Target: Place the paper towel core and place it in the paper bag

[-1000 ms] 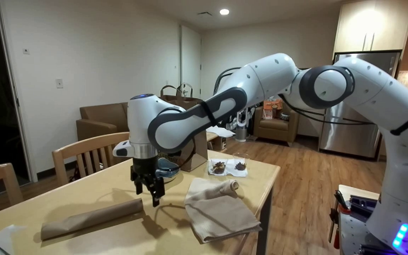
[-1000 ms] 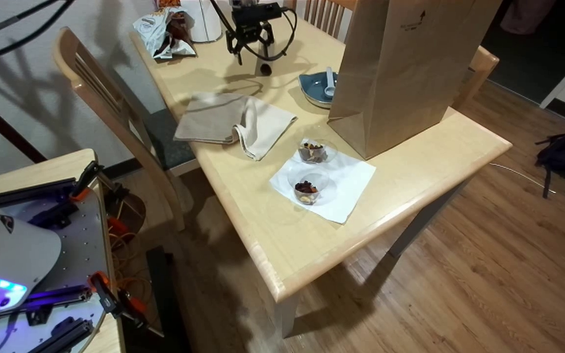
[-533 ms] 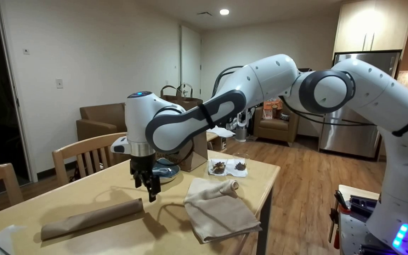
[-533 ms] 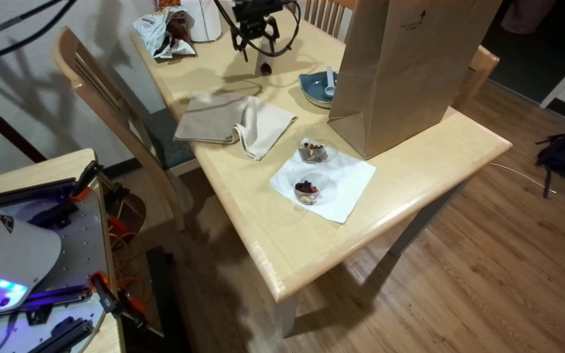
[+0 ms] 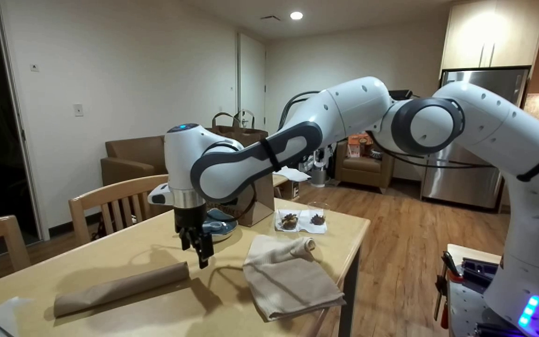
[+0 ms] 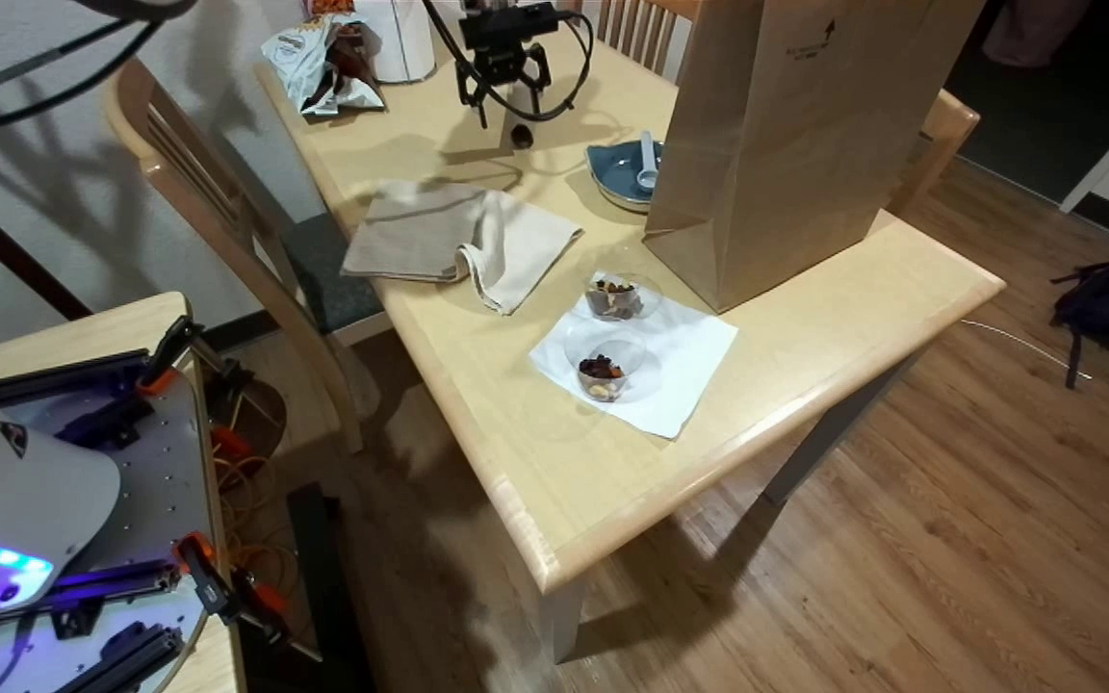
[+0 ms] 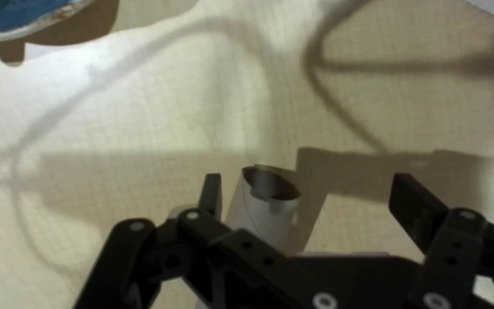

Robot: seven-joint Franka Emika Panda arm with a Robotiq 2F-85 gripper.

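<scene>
The core (image 5: 122, 288) lies on its side on the table (image 5: 222, 316), and nothing holds it. The gripper (image 7: 307, 195) is above one end of it, with the fingers (image 7: 212, 195) wide apart and nothing clamped between them. In the wrist view the hollow end shows in the gap, but not in the middle: it is nearer to the finger at the left of that view. If the gripper goes straight down like this, I think that finger may land on the wall of the core and dent it, or may push the core and make it roll. Also, a grip so close to the end would probably let the long free part hang, and then the core may turn or slip out during the lift.

Farther out, the bowl (image 6: 617, 171) with a spoon (image 6: 648, 162) stands just beside the bag (image 6: 795, 154); a hanging core, carried too low, could sweep it. The cable (image 6: 569, 100) makes a loop beside the gripper and might catch on something. The bag is tall and upright. A core not raised enough would strike its side, and, being probably light, the bag could tip, perhaps onto the cups (image 6: 603, 387) close by.
</scene>
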